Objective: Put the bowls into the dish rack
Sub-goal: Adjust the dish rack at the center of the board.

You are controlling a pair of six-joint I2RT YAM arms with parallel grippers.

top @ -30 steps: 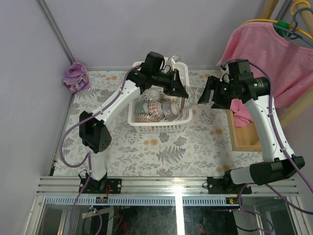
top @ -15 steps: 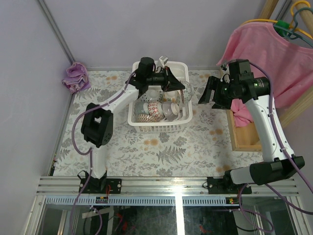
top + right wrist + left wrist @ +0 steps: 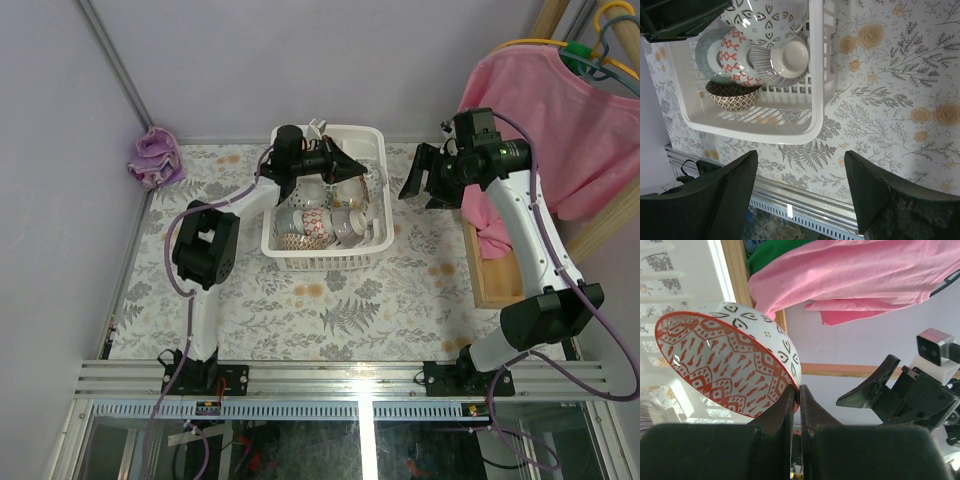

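Left wrist view: the red-patterned bowl (image 3: 725, 365) hangs tilted, its rim pinched in the left fingers (image 3: 782, 412), over the far half of the dish rack (image 3: 320, 262). Other bowls (image 3: 785, 55) crowd the rack below (six, leaning together). The right fingers (image 3: 413, 185) stand wide, just right of the rack, above the counter (image 3: 350, 300).

Light is bright and even, shadows soft. The left wrist view washes out white at upper left, and its near fingers (image 3: 772, 426) are blurred.
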